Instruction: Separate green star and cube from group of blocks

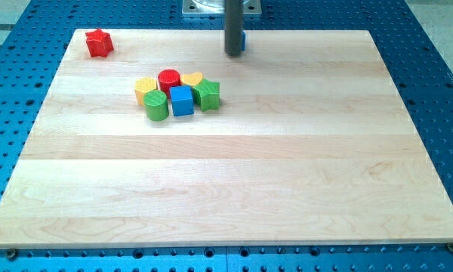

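So the wooden board (226,189) had a tight cluster up top-left of centre: green star (207,94) on its right end, touching the blue cube (182,100). My tip (232,53) sat near the top edge, well apart from them, touching nothing, just a bare rod.

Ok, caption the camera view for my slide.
My tip is well apart from a cluster holding the green star and blue cube; a red star sits apart.

My tip (233,54) ends 1 straight, smooth, dark grey rod below a metal mount.
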Tool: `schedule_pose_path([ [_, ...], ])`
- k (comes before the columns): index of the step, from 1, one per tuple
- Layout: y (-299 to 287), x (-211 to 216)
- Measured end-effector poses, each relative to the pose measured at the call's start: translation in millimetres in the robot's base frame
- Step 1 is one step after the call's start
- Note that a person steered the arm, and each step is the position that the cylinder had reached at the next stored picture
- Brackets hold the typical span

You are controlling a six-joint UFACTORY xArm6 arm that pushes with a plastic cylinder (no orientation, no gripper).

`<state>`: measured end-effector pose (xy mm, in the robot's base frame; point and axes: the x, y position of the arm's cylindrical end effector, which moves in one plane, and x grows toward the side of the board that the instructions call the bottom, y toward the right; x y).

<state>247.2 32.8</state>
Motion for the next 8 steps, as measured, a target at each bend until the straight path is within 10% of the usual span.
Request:
schedule_pose_path([
  [4,-100,25],
  [8,-154,162],
])
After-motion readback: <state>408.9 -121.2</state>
